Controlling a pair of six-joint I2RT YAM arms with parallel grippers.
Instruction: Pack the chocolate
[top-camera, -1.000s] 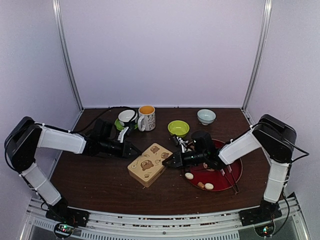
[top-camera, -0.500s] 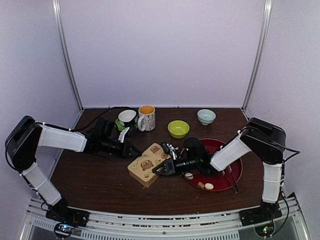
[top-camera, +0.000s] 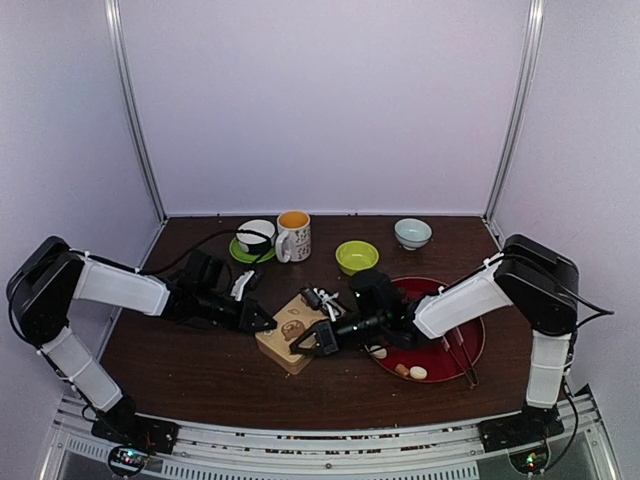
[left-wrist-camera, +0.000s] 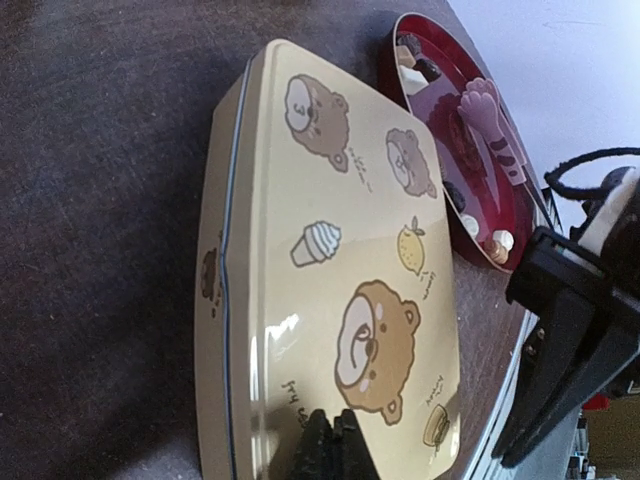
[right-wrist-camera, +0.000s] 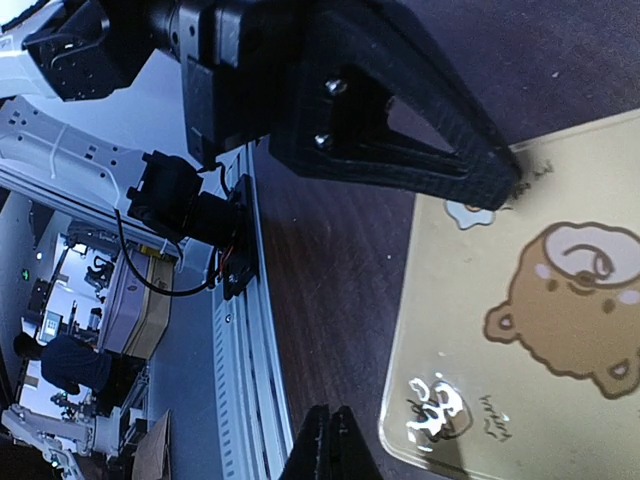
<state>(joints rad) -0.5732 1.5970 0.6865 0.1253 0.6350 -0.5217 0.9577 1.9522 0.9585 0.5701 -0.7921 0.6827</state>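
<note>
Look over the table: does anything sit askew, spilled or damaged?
Nothing spilled or damaged. Only the bear-print tin sits skewed to the table edge, lid shut, while the chocolates lie on the red plate.

Left claw (top-camera: 267, 324) and right claw (top-camera: 298, 347), both closed.

Lit softly and evenly from overhead; pale glare on the tin (left-wrist-camera: 330, 270), washed-out white upper right in left wrist view.

Tin (top-camera: 278, 343) lies left of plate (top-camera: 472, 345) holding chocolates (top-camera: 418, 372), mug (top-camera: 293, 236) behind.
</note>
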